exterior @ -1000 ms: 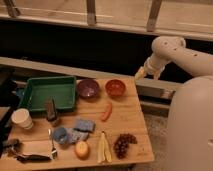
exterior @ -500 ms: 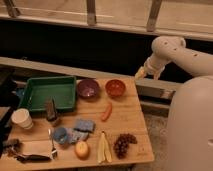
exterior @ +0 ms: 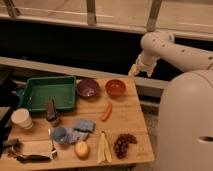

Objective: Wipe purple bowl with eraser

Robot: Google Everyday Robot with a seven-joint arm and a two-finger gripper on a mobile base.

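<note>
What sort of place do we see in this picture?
Likely a robot test station, not a home kitchen: a wooden table holds a purple bowl, a green tray and grapes. The pincer hangs near the table's far right corner.

Green tray, orange-red bowl, white cup, banana, grapes on wooden table.

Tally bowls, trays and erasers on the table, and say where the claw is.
Bowls: 2 (purple bowl, red bowl)
Trays: 1 (green tray)
Erasers: 1 (eraser, at the tray's front edge)
Total: 4
Claw: raised beyond the table's far right corner, touching nothing.
</note>
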